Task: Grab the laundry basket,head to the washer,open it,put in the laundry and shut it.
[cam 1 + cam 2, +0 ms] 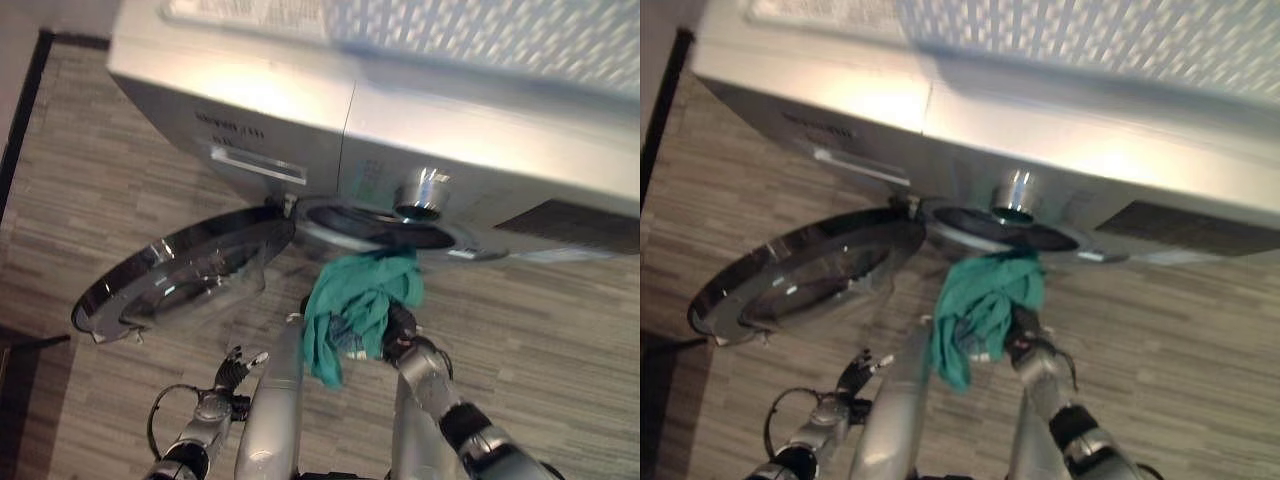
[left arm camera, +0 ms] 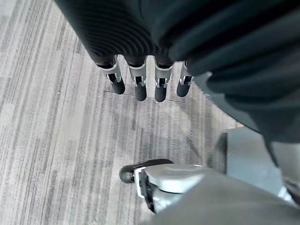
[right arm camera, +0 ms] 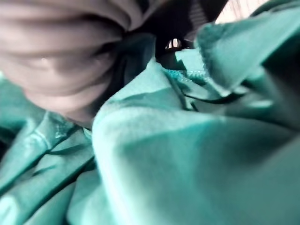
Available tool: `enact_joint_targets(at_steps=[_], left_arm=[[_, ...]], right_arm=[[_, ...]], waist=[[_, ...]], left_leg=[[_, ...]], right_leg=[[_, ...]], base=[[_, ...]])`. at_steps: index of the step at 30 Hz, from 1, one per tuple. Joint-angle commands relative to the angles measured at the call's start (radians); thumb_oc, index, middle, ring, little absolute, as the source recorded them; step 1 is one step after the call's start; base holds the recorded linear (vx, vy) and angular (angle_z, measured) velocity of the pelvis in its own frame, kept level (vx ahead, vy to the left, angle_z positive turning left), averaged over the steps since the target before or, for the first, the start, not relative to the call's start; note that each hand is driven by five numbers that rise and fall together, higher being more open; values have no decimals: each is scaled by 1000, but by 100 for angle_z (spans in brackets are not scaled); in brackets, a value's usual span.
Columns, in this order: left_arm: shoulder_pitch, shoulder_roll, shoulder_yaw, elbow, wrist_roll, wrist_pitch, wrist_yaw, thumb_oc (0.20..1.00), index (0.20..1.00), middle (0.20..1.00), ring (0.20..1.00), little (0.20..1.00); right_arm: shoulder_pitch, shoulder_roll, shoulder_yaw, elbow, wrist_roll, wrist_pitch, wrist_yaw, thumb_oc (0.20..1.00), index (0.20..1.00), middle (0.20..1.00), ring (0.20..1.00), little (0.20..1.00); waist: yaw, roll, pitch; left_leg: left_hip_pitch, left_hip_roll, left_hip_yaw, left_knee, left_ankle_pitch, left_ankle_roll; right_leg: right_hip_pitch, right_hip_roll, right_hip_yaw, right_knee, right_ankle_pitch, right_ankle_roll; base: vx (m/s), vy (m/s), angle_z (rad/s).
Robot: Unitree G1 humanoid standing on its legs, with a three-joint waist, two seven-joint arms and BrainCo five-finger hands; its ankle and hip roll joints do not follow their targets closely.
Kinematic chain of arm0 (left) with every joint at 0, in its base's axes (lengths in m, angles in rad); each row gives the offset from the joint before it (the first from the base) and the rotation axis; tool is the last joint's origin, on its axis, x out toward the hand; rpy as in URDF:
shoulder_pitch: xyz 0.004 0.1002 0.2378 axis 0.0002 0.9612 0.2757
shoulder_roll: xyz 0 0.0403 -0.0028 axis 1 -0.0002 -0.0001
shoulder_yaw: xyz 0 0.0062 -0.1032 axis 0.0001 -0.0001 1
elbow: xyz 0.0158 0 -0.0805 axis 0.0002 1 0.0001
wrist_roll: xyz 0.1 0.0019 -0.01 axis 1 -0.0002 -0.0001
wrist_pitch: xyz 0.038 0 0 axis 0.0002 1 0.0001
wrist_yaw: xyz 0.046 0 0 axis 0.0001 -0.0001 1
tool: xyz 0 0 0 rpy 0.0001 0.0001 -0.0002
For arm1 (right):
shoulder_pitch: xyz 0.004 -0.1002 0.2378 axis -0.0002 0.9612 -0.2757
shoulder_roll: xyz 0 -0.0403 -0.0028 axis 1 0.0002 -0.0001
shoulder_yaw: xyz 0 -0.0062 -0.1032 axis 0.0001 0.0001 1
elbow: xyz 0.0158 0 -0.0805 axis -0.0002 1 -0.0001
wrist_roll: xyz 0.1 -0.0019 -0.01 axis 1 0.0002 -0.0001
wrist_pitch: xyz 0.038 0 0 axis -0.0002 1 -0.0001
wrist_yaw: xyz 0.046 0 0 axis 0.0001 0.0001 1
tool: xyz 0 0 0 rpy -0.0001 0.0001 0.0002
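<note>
one step is in hand: loading. the washer point(image 1: 420, 120) stands with its door point(image 1: 175, 275) swung wide to the robot's left, so the opening is done, and the round mouth point(image 1: 375, 222) under the silver knob point(image 1: 422, 192) is free. the task's thing, a green cloth point(image 1: 360, 300), hangs bunched just below the mouth's lower rim, part of it trailing down toward the floor point(image 1: 560, 320). it is carried by the right hand point(image 1: 400, 325), whose fingers look wrapped into the cloth's folds; the right wrist view shows green fabric pressed close against the hand's ribbed cover, which fits a grasp on it. the left hand point(image 2: 154, 84) hangs low beside the door, its fingers straight and relaxed above bare floor, holding nothing

judged from this, the cloth is at the mouth but not yet inside. the next move calls for lifting the bundle over the rim and pushing it deep enough that the trailing end follows, then letting go; a tail left over the rim would likely catch when the door shuts. after that the left hand is well placed to swing the door closed

as for writing: there is faint print on the panel above the drawer handle point(image 1: 258, 165) and a dark display point(image 1: 575, 225) at the right, both too blurred to read
</note>
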Motion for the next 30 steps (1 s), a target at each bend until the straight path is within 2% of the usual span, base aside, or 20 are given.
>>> enact_joint_targets(at_steps=[1,4,7,10,14,15,19,22,24,27,28,29,30], left_arm=[[72,-27,-62,-27,-22,-34,49,1000,1000,1000,1000,1000],[72,-19,-92,-57,-29,-49,69,1000,1000,1000,1000,1000],[70,-18,-108,-69,-40,-50,64,1000,1000,1000,1000,1000],[62,-18,-131,-71,-53,-54,54,1000,1000,1000,1000,1000],[56,-20,-145,-75,-61,-60,43,1000,1000,1000,1000,1000],[56,-18,-156,-80,-60,-62,35,1000,1000,1000,1000,1000],[46,-12,-163,-83,-63,-66,25,1000,1000,1000,1000,1000],[48,5,-162,-100,-67,-74,17,1000,1000,1000,1000,1000],[46,13,-160,-101,-66,-77,17,1000,1000,1000,1000,1000],[45,12,-161,-101,-66,-77,17,1000,1000,1000,1000,1000],[51,21,-159,-106,-68,-78,10,1000,1000,1000,1000,1000],[56,30,-161,-126,-77,-84,-2,1000,1000,1000,1000,1000],[56,30,-165,-130,-77,-84,-3,1000,1000,1000,1000,1000]], right_arm=[[51,49,-45,-35,-30,-102,-61,200,200,200,200,200],[-67,64,-140,25,-26,-160,-131,200,200,200,200,200],[-151,58,-204,40,-6,-196,-159,200,200,200,200,200],[-296,24,-298,79,33,-244,-173,200,200,200,200,200],[-401,-17,-351,91,63,-272,-165,200,200,200,200,200],[-483,-52,-376,81,74,-291,-159,200,200,200,200,200],[-603,-121,-381,69,59,-314,-159,200,200,200,200,200],[-757,-211,-380,-12,80,-371,-139,200,200,200,200,200],[-799,-245,-383,-35,99,-390,-116,200,200,200,200,200],[-801,-246,-383,-33,101,-390,-113,200,200,200,200,200],[-822,-281,-373,-43,97,-407,-111,200,200,200,200,200],[-828,-335,-357,9,93,-406,-118,200,200,200,200,200],[-818,-343,-363,49,92,-393,-122,200,200,200,200,200]], waist=[[16,27,-69],[30,52,-70],[38,71,-71],[56,91,-79],[68,101,-87],[77,106,-94],[93,106,-103],[112,108,-120],[119,108,-126],[120,108,-126],[127,108,-130],[138,121,-130],[140,126,-134]], left_leg=[[18,-2,-25,-36,-17,7],[-54,-17,-27,-11,-25,12],[-93,-31,-31,6,-30,15],[-148,-48,-35,27,-35,17],[-171,-59,-39,31,-36,18],[-178,-64,-40,28,-35,18],[-196,-74,-47,27,-33,16],[-216,-84,-56,38,-38,13],[-224,-89,-59,42,-39,11],[-226,-89,-58,43,-40,11],[-230,-93,-60,45,-41,9],[-258,-104,-66,60,-40,6],[-269,-107,-65,66,-42,6]], right_leg=[[30,-15,-40,-49,44,30],[-47,-24,-24,-8,27,30],[-87,-26,-19,21,15,30],[-139,-35,-12,50,-1,29],[-161,-41,-7,64,-8,30],[-170,-42,-6,68,-11,32],[-185,-47,-4,75,-18,35],[-204,-57,-4,93,-28,40],[-213,-62,-5,102,-35,41],[-214,-62,-5,104,-35,41],[-219,-67,-3,111,-40,42],[-243,-75,3,133,-47,43],[-254,-78,4,141,-50,42]], base=[[13,44,11],[18,42,6],[24,25,10],[50,11,12],[51,-4,10],[61,11,12],[50,-8,8],[80,-26,12],[47,-18,11],[25,-11,1],[113,-21,0],[135,-22,4],[103,-14,16]])
